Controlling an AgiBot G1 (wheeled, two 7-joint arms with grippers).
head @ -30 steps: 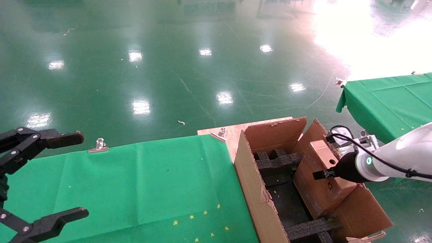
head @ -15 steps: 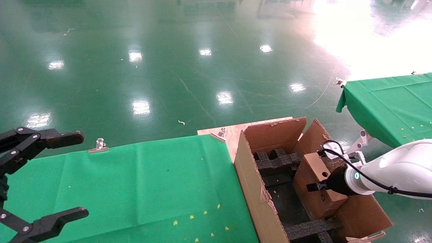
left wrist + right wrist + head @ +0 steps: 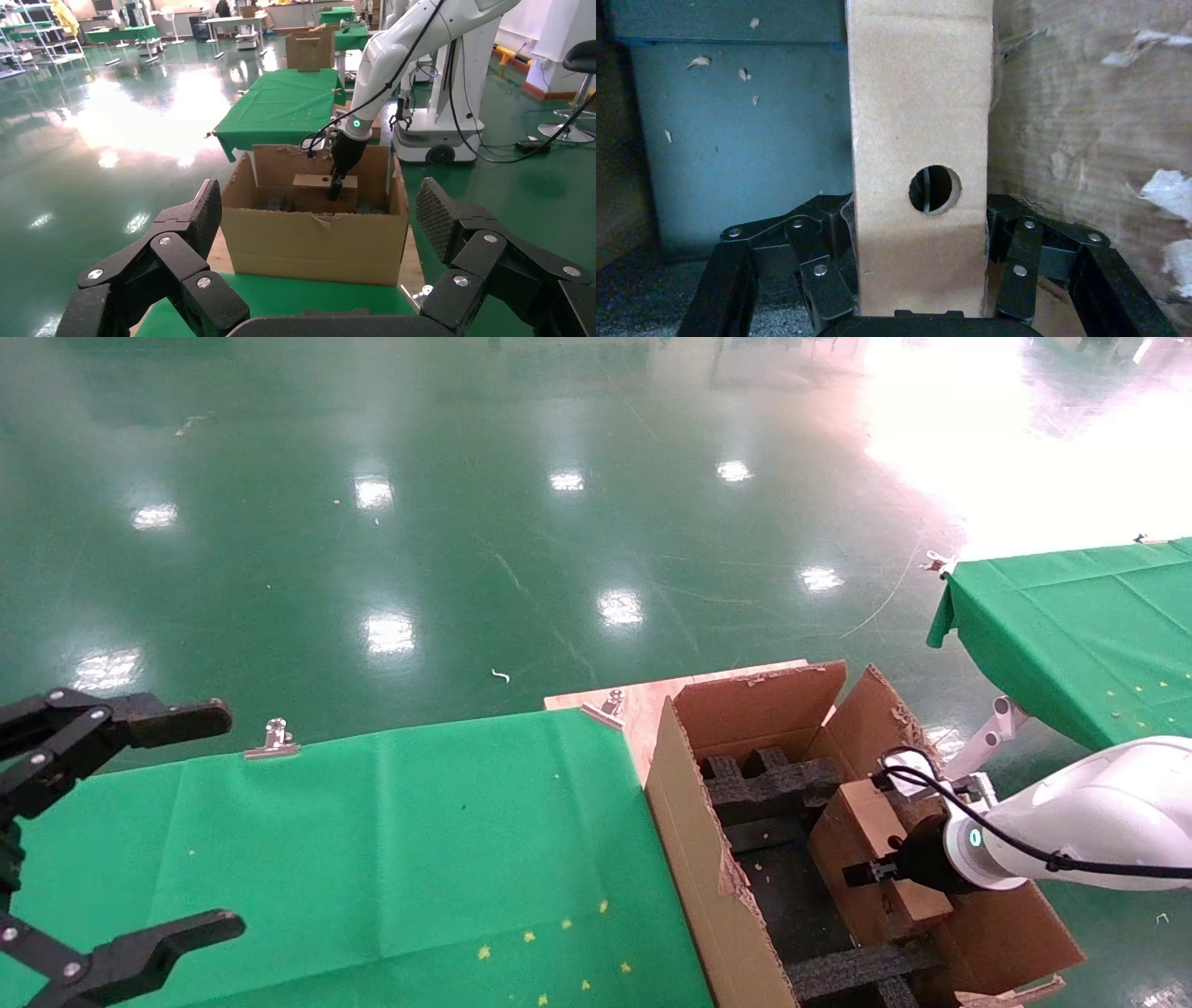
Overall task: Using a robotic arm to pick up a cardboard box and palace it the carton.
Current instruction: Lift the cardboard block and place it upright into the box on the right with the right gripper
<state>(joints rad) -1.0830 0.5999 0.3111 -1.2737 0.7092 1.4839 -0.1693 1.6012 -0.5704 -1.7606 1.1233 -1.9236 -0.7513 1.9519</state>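
Right gripper (image 3: 919, 309) clamped on box (image 3: 871, 859), long axis pointing down into carton (image 3: 708, 859), hard against its right wall. Left gripper (image 3: 121, 831) spread apart, parked well off over green surface (image 3: 391, 840).

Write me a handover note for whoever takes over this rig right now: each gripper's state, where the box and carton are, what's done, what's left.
Right gripper: shut on the cardboard box, fingers clamping its two sides, down inside the carton on the side nearest the right arm.
Left gripper: open, holding nothing, parked over the green cloth.
Box: gripped, hole facing the wrist camera, wholly below the carton's rim, beside the black foam blocks. Whether it touches the bottom cannot be seen.
Done: pickup and carry to the carton.
Left: seat the box, open the right gripper, withdraw.
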